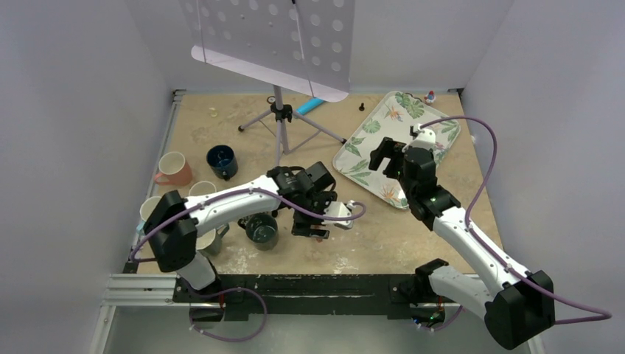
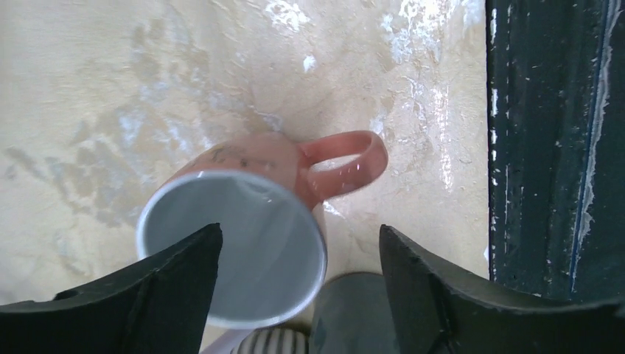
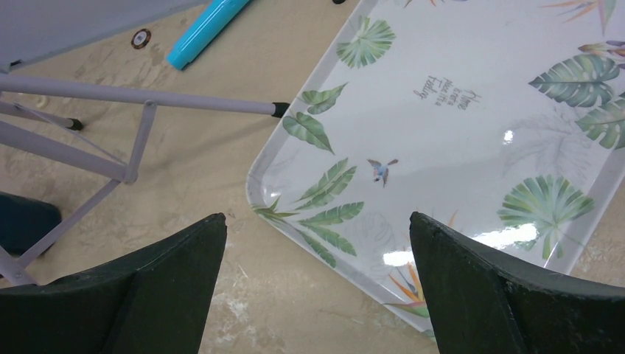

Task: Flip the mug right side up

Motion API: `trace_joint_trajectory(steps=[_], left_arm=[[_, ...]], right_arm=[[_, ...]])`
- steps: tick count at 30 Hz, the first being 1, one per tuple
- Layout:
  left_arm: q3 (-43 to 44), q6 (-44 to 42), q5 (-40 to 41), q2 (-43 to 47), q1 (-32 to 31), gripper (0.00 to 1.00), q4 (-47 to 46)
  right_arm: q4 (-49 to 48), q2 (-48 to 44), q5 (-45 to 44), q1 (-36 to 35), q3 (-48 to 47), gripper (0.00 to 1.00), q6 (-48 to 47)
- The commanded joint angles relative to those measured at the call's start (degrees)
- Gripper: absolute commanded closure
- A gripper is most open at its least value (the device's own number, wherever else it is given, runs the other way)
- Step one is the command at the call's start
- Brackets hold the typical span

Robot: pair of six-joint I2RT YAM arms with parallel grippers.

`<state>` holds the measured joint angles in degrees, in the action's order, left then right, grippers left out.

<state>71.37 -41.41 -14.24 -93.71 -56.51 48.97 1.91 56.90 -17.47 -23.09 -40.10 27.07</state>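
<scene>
A pink mug with a white inside stands on the table with its opening facing up and its handle towards the front rail. In the top view it is almost hidden beneath my left gripper. The left gripper hangs open above it. Its left finger lies over the mug's opening and its right finger is outside, apart from the mug. My right gripper is open and empty over the tray's near-left edge.
A leaf-print tray lies at the back right. A music stand stands at the back centre with a blue marker beside it. Several other mugs stand on the left, among them a pink one, a dark blue one and a teal one. The black front rail is near.
</scene>
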Motion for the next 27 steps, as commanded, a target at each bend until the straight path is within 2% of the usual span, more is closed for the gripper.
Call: trace_joint_trajectory(steps=[1,2,5,6,7,8,12,16,20,22,27], left_arm=[[3.56,2.88,-2.11,10.26,2.02,0.13,1.13],[3.48,3.72,-2.27,12.71,3.29,0.02,0.69],[1.50,7.67,-2.74,21.30,11.57,0.00,-2.78],[0.73,8.99,-2.37,23.55,14.42,0.00,-3.61],[-0.28,10.00,-1.48,25.80,17.19,0.00,-4.31],[-1.58,11.02,-0.03,27.98,19.55,0.00,-4.98],[-7.99,14.76,10.11,34.44,28.06,0.00,-6.38],[-15.45,17.97,11.43,41.18,38.73,0.00,-9.73],[-22.99,24.90,17.01,46.80,49.18,0.00,-19.24],[-25.30,28.93,15.11,47.72,54.99,0.00,-22.41],[-28.53,37.26,15.75,49.24,56.34,0.00,-24.85]], right_arm=[[-1.18,-0.94,-1.47,-0.08,-0.86,0.01,0.79],[-1.18,-0.94,-1.47,-0.08,-0.86,0.01,0.79],[-1.18,-0.94,-1.47,-0.08,-0.86,0.01,0.79],[-5.29,-17.07,3.69,8.99,13.38,0.01,-7.45],[-8.75,-6.79,-0.29,6.86,8.06,0.01,-2.40],[-9.49,-5.60,-0.96,6.56,7.74,0.01,-1.64],[-11.10,-5.22,-3.19,6.53,8.58,0.01,-0.42],[-9.02,-3.23,-7.01,6.49,6.80,0.01,1.45],[-6.03,-1.49,-8.19,6.49,4.88,0.01,1.48],[-5.97,-1.76,-8.32,6.56,5.25,0.01,0.84],[-4.26,-6.22,-11.19,6.53,7.09,0.02,1.53]])
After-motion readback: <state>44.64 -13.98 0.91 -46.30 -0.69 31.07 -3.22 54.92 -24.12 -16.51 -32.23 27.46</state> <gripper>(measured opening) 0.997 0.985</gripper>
